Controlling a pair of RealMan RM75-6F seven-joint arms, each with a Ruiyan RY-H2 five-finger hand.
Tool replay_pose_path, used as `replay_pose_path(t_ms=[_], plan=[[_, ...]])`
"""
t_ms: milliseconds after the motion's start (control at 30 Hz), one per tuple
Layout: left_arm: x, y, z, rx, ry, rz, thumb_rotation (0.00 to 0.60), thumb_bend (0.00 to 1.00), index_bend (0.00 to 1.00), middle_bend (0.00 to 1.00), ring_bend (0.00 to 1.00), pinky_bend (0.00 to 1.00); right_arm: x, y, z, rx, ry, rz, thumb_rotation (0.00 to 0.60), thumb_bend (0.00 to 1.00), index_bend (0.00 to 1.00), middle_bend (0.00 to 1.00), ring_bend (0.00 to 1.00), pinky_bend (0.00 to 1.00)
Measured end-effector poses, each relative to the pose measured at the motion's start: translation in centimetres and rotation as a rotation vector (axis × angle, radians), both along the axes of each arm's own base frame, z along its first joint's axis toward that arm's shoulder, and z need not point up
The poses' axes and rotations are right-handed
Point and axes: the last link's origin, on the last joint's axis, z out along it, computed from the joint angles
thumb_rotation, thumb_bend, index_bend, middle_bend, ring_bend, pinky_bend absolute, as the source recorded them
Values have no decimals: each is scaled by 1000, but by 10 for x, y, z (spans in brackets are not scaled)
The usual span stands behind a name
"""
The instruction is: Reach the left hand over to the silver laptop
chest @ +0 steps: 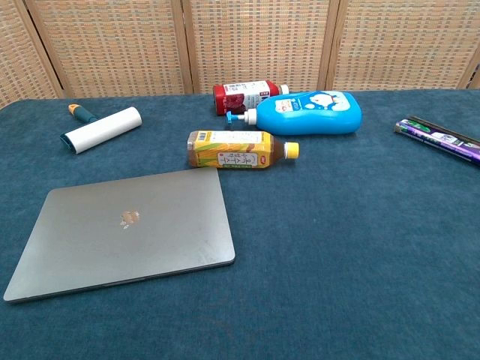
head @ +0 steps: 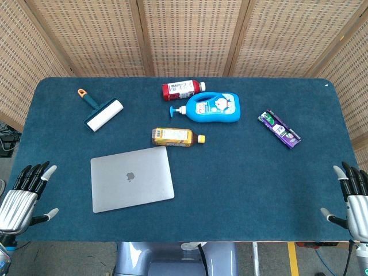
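Note:
A closed silver laptop (head: 131,178) lies flat on the blue table, left of centre near the front edge; the chest view shows the laptop (chest: 127,229) at lower left. My left hand (head: 26,194) sits at the table's front left corner, fingers spread, holding nothing, well to the left of the laptop. At the front right corner my right hand (head: 355,198) is also open and empty. Neither hand appears in the chest view.
A yellow tea bottle (head: 176,137) lies just behind the laptop. Further back are a blue detergent bottle (head: 213,107), a red bottle (head: 182,89) and a lint roller (head: 102,111). A purple packet (head: 279,129) lies at the right. Wicker screens stand behind the table (head: 247,184).

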Motion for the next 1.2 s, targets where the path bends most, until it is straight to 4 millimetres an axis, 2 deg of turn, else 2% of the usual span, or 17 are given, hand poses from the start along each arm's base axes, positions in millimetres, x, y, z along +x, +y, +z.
replay_pose_path(t_ms=[267,300,333,367,400,433,467,533,600,633,700,867,1067,1200], plan=[[3,-1,0,-1,-9,-20,600,0,0,0,0,0,0,0,0,2,0,-1,600,0,0,0,0,0],[4,0,-1,-5,-15,-25,600,0,0,43,6,0,0,0,0,2,1,-2,600,0,0,0,0,0],[7,1,-2,-7,-24,-34,600,0,0,137,63,0,0,-1,0,3,1,-3,600,0,0,0,0,0],[12,4,-3,-10,-41,-48,600,0,0,230,135,16,-1,-1,-1,4,2,-5,600,0,0,0,0,0],[16,7,-5,-14,-54,-61,600,15,0,392,284,89,-1,-1,-1,4,3,-8,600,0,0,0,0,0],[20,11,-8,-19,-67,-75,600,76,0,531,451,236,-2,-2,-1,5,4,-10,600,0,0,0,0,0],[26,16,-12,-32,-86,-95,600,152,0,612,555,379,-2,-3,-2,6,5,-14,600,0,0,0,0,0],[34,24,-20,-61,-115,-114,600,523,0,784,789,795,-3,-4,-2,6,8,-20,600,0,0,0,0,0],[43,34,-32,-118,-159,-110,600,815,0,877,904,964,-4,-6,-2,5,11,-27,600,0,0,0,0,0],[47,38,-37,-149,-180,-100,600,925,0,915,944,998,-5,-6,-2,5,13,-31,600,0,0,0,0,0],[55,51,-54,-243,-228,-47,600,993,0,951,980,1000,-7,-8,-3,4,18,-40,600,0,0,0,0,0],[64,73,-87,-435,-312,127,600,1000,0,983,1000,1000,-10,-10,-4,5,26,-56,600,0,0,0,0,0],[82,91,-113,-523,-385,307,600,1000,0,987,1000,1000,-13,-12,-5,10,31,-66,600,0,0,0,0,0],[97,97,-125,-560,-385,389,600,1000,0,987,1000,1000,-13,-13,-6,14,30,-69,600,0,0,0,0,0]])
